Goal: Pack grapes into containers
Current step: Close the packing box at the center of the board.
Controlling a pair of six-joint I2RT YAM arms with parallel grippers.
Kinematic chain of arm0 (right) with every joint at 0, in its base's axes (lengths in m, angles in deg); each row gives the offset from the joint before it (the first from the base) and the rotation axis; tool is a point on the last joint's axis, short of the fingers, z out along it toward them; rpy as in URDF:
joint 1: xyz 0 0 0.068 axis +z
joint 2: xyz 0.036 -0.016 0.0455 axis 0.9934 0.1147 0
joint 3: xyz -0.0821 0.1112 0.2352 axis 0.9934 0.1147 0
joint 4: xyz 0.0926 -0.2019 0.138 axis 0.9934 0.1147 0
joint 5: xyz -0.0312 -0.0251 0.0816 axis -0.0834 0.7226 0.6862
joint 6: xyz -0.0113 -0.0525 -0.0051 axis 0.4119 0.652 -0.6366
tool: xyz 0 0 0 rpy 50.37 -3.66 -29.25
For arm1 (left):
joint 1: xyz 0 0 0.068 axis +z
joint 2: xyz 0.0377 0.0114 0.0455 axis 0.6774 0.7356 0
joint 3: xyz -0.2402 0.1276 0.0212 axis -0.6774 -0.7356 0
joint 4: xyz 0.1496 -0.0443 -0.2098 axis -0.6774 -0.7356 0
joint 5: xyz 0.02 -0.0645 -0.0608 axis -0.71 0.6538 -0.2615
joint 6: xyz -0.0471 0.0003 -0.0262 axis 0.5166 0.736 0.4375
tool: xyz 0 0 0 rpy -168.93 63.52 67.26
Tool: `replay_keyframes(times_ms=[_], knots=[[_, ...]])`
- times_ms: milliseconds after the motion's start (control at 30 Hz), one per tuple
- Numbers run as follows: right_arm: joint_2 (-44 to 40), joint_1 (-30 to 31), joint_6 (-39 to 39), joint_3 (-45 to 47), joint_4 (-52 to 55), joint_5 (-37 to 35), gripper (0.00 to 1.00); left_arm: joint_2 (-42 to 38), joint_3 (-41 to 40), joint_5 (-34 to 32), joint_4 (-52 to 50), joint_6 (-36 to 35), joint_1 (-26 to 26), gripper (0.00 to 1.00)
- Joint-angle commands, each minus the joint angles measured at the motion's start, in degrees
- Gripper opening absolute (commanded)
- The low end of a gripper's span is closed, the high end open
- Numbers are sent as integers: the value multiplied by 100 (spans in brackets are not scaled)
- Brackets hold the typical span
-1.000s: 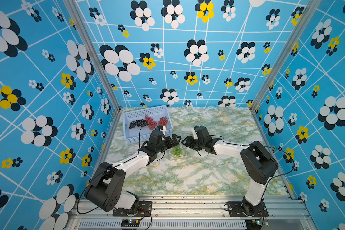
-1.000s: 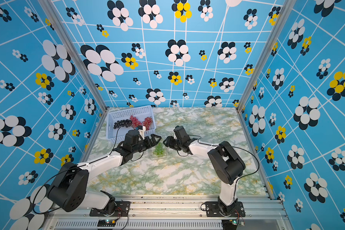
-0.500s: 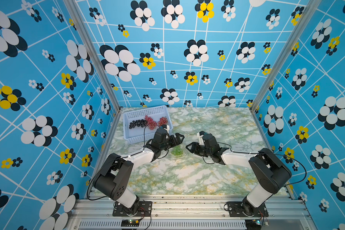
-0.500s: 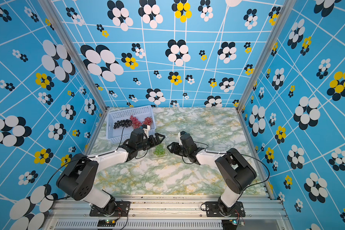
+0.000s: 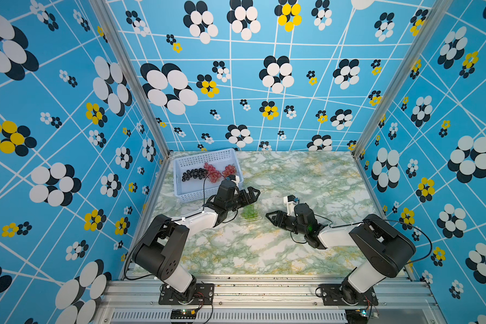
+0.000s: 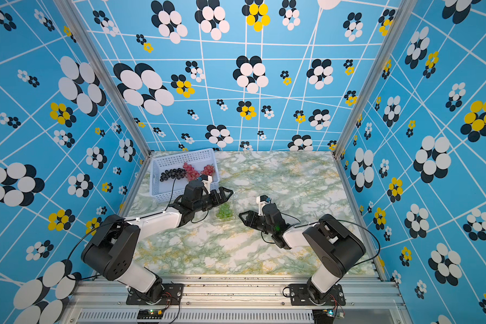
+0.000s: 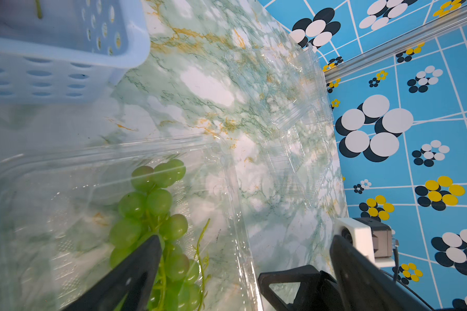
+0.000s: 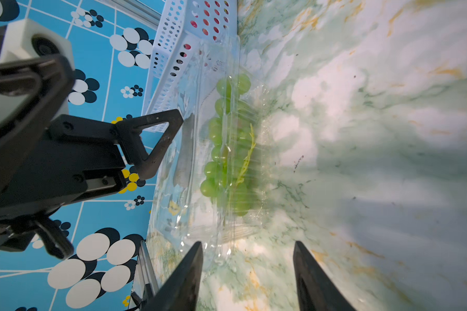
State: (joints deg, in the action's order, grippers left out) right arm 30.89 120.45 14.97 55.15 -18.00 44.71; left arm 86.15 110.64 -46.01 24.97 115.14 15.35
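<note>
Green grapes [image 5: 248, 212] in clear container [image 7: 235, 188], left gripper [image 5: 250, 197] spread wide over them, right gripper [image 5: 271, 219] partly spread and empty just right, other bunches [image 5: 208, 172] in far-left basket [image 5: 178, 182]

In both top views the right gripper [image 5: 272, 219] [image 6: 246, 218] sits farther toward the lower right of the frame than a second ago. Then it was almost nose to nose with the left gripper [image 5: 253, 196] above the green grapes [image 5: 249, 211]. Now it is drawn back from the container [image 5: 243, 222], and bare surface [image 5: 264, 246] shows between the two grippers. The right arm's elbow [image 5: 382, 246] lies lower and nearer the right edge than before. The left gripper is a little farther right, and the left arm's elbow [image 5: 160, 249] is higher and farther right.
</note>
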Motion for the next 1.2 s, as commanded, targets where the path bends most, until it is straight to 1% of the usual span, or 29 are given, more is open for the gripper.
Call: replay_keyframes(times_ms=[0,467,700,833,1067,1167], knots=[[-45,50,-56,62,-473,92,53,187,102,-100,-275,-97,-35,100],[547,93,-289,-9,-1057,295,43,170,111,-148,-351,-160,-44,100],[689,118,-303,-104,-1071,406,37,231,119,-157,-362,-181,-43,99],[782,163,-328,-149,-1126,427,36,253,119,-165,-346,-180,-37,100],[878,171,-427,-167,-1263,453,29,293,94,-166,-355,-189,-41,99],[904,205,-474,-133,-1383,461,28,276,43,-182,-324,-172,-39,100]])
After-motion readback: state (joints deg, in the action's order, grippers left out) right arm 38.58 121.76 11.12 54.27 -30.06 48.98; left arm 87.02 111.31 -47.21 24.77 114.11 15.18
